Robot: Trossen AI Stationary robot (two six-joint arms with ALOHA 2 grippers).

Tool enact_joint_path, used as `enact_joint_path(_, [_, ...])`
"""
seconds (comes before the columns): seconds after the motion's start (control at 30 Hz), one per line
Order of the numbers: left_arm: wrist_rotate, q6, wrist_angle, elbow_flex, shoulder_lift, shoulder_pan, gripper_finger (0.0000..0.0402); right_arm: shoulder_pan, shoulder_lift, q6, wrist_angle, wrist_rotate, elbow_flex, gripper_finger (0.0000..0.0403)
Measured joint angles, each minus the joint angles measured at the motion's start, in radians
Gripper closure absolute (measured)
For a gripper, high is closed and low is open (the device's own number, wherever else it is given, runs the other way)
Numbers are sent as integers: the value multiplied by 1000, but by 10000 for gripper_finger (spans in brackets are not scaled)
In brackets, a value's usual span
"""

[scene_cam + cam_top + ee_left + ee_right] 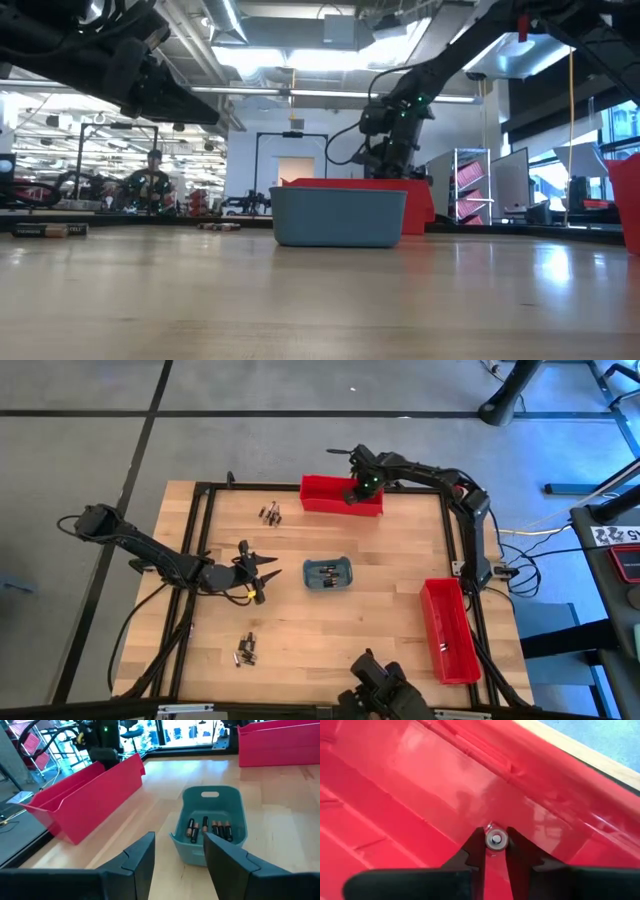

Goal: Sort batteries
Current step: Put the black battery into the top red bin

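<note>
My right gripper (495,846) hangs over the far red bin (340,495) and is shut on one battery (495,839), whose silvery end faces the wrist camera. The high view shows this gripper (362,488) at the bin's right part. My left gripper (177,862) stands open with nothing between its fingers, just left of the grey-blue tray (212,815). Several batteries (207,827) lie on the tray's floor. Loose batteries lie on the table at the far left (270,513) and the near left (246,649). My right gripper pinches the battery's round side just below its silvery end (495,839) between the two fingertips (476,845). The fingers slant down from above into the red bin. The battery runs along the fingers, end-on to the camera. Whether its lower end touches the bin floor is hidden.
A second red bin (448,630) lies along the table's right edge with a small item (443,647) inside. A black frame (200,540) borders the wooden table. A person (152,180) shows in the room beyond the table in the low view.
</note>
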State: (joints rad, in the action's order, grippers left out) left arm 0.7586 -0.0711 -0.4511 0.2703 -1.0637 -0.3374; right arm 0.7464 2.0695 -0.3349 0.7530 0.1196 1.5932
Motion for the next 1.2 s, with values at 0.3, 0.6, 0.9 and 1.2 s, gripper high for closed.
enact_joint_path(0.3, [0,-9,0,0,0,0,245,0,11,26,0,-6,0,327])
enact_joint_path(0.6, [-1,-61,0,0,0,0,245,0,9,56,-31,-5,0,273])
enact_joint_path(0.9, [-1,-71,0,0,2,-3,245,-2,-86,112,65,4,109,234])
enact_joint_path(1.2, [-99,-150,298,58,119,-62,249,-163,-218,279,37,-53,133,233])
